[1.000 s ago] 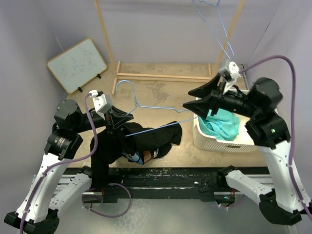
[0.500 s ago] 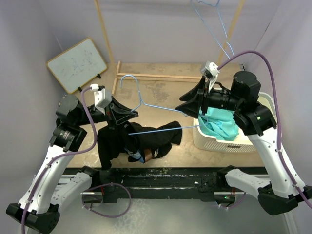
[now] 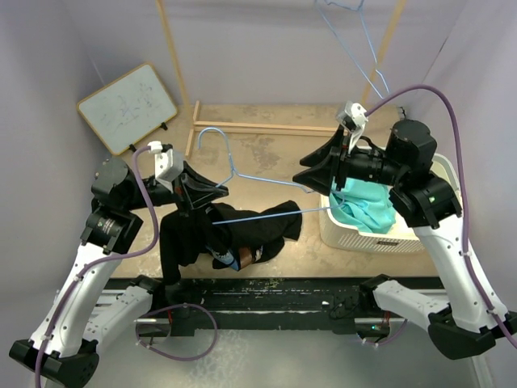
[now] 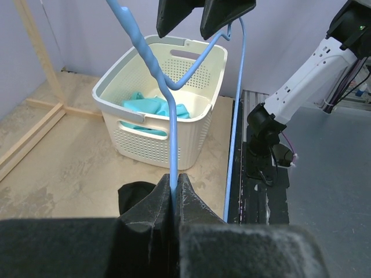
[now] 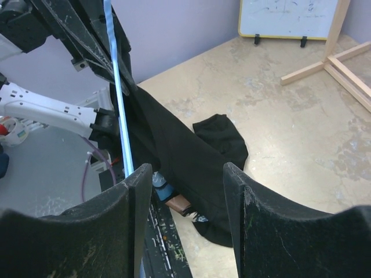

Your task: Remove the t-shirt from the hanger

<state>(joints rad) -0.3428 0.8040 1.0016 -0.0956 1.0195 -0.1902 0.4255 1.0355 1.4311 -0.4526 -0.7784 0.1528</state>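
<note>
The blue wire hanger (image 3: 250, 176) is held level above the table, its hook (image 3: 212, 133) pointing back. The black t-shirt (image 3: 234, 230) hangs from its lower bar (image 3: 266, 214) and bunches on the table at the near left. It also shows in the right wrist view (image 5: 174, 145). My left gripper (image 3: 214, 190) is shut on the hanger's wire (image 4: 173, 168) below the neck. My right gripper (image 3: 307, 178) is open at the hanger's right end. The wire (image 5: 119, 98) passes just beside its left finger (image 5: 136, 197), and nothing is between the fingers.
A cream basket (image 3: 363, 234) holding teal cloth (image 3: 367, 206) stands at the right, also in the left wrist view (image 4: 145, 139). A wooden rack (image 3: 266, 125) and a whiteboard (image 3: 128, 107) are at the back. Another blue hanger (image 3: 355, 48) hangs on the rack.
My right arm has moved slightly left and down, its gripper staying at the hanger's right end. My left gripper has lifted the hanger slightly, and the shirt hangs slightly more to the right.
</note>
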